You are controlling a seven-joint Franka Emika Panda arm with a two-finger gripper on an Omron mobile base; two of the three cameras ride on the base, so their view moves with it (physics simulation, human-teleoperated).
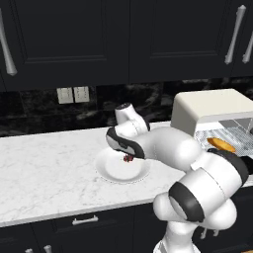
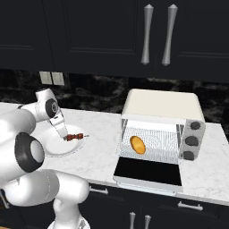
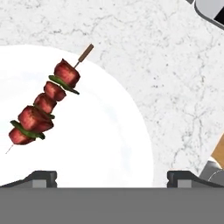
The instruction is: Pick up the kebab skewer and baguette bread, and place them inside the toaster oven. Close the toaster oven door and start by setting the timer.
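Note:
The kebab skewer [image 3: 43,105] lies on a white plate [image 3: 109,140], dark red-brown chunks on a thin stick. My gripper [image 3: 112,176] hovers over the plate, open, with the skewer up and to the left of its fingertips and nothing between them. From the base views the gripper [image 2: 62,132] hangs just above the skewer [image 2: 74,137] [image 1: 129,158]. The cream-white toaster oven [image 2: 161,105] [image 1: 207,108] stands to the right with its dark glass door [image 2: 150,171] folded down flat. The golden-orange baguette bread [image 2: 137,145] [image 1: 221,145] rests on the wire rack inside.
The plate [image 1: 111,170] [image 2: 67,150] sits mid-counter on white marble. Three dark knobs [image 2: 192,140] run down the oven's right side. Dark cabinets hang overhead, and wall outlets [image 1: 73,94] sit on the black backsplash. The counter's front edge runs just below the plate.

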